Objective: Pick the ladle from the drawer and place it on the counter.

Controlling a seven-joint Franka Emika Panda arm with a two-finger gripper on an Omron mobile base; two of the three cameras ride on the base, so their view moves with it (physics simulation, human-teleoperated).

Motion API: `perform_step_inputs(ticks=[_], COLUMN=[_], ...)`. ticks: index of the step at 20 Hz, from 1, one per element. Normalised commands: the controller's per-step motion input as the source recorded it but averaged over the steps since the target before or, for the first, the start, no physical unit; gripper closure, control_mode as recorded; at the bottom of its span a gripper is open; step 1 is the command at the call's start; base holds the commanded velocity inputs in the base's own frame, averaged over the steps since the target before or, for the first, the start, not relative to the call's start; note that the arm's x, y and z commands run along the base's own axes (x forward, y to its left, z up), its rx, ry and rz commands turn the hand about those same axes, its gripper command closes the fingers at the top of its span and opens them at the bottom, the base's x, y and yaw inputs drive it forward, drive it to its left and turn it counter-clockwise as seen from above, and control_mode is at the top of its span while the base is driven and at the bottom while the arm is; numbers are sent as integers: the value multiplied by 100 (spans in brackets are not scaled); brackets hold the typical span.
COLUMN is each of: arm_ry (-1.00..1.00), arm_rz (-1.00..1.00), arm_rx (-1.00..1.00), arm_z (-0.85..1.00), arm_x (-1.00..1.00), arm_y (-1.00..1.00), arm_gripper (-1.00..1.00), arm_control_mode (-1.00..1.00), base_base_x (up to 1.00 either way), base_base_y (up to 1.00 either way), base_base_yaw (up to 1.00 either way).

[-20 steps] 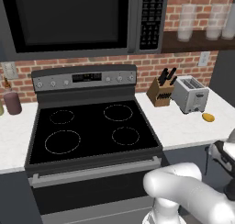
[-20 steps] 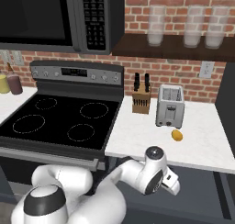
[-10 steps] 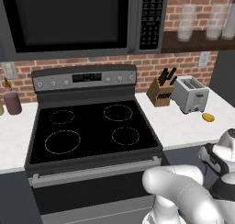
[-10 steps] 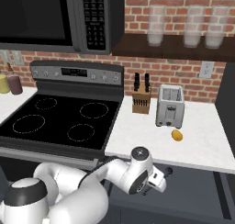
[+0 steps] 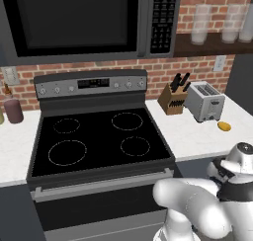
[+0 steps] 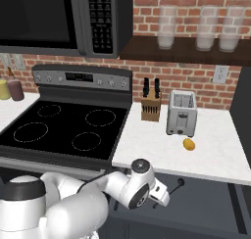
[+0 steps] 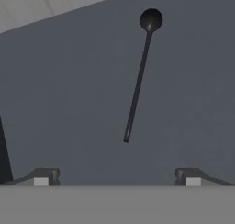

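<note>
The ladle (image 7: 137, 81) is slim and dark. It lies flat on the grey floor of the open drawer (image 6: 206, 203), its round bowl pointing away from me and its handle end nearest my fingers. My gripper (image 7: 117, 178) hovers above the handle end, open, with nothing between its fingertips (image 7: 46, 176). From the right base view the ladle (image 6: 174, 187) shows just past my white hand, under the front edge of the white speckled counter (image 6: 206, 157). The same counter (image 5: 188, 134) runs right of the stove.
A black glass stovetop (image 6: 63, 132) sits to the left of the counter. A knife block (image 6: 150, 108), a toaster (image 6: 181, 114) and a small orange fruit (image 6: 188, 144) stand on the counter. A microwave (image 5: 79, 18) hangs above the stove.
My wrist has shifted slightly left in the right base view, over the open drawer. The ladle has not moved and nothing was gripped.
</note>
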Motion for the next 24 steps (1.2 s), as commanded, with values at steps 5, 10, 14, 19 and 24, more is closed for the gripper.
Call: perform_step_inputs(ticks=[5, 10, 14, 19, 24], arm_ry=[0, 4, 7, 3, 0], arm_rz=[0, 0, 0, 0, 0], arm_rx=[0, -5, -6, -7, -1], arm_z=[-21, -25, -13, -16, -17], arm_x=[14, 23, 18, 4, 1], arm_y=[0, 0, 0, 0, -4], arm_gripper=[-100, -100, -100, -100, -100], arm_control_mode=[-100, -100, -100, -100, -100], base_base_x=[0, 0, 0, 0, 0], base_base_y=[0, 0, 0, 0, 0], base_base_yaw=[0, 0, 0, 0, 0])
